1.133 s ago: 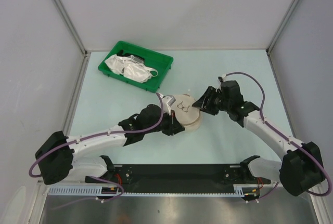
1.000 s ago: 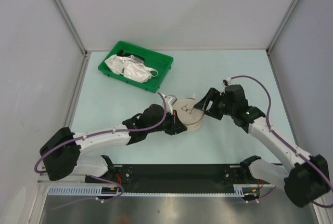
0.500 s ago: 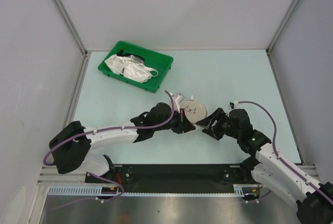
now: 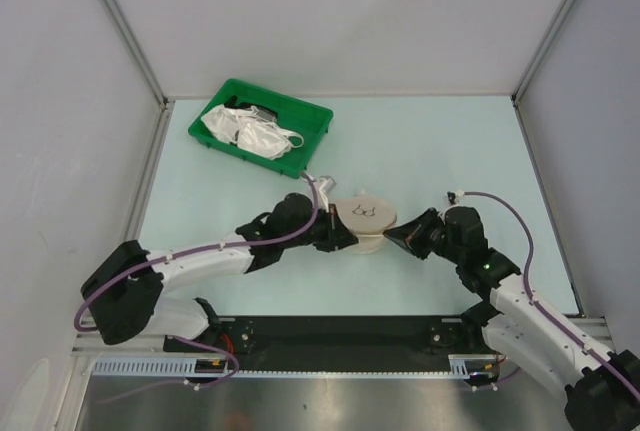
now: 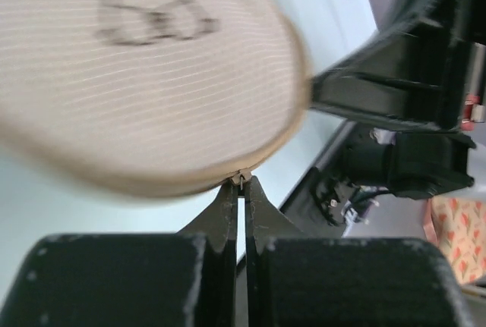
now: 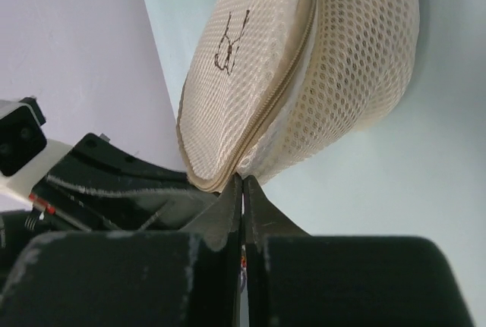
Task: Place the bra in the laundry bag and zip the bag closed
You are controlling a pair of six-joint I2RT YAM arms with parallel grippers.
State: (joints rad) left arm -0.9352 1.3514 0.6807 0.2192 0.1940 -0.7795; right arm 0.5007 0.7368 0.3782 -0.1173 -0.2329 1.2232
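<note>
At the table's 11 o'clock corner: green tray, white bras heaped in it, well apart from the arms.

Left arm: low and stretched, running from its base toward 2 o'clock, wrist nearly level with the tabletop. Left gripper at the 9 o'clock side of the laundry bag. In its wrist view the fingers are pressed together on a small pale tab at the bag's rim; the view is blurred, so whether the tab is the zip pull I cannot tell.

Laundry bag: mid-table, between the two grippers, drawn face up and tilted. The right wrist view shows the two halves parting in a wedge along the zip, paler mesh between them, possibly an unzipped stretch. The bra itself is not to be made out; the mesh hides whatever is inside.

Right arm: shoulder cut off at the 5 o'clock corner, forearm reaching toward 10 o'clock. Right gripper closed, tips pinching the bag's rim at its 3 o'clock edge.
</note>
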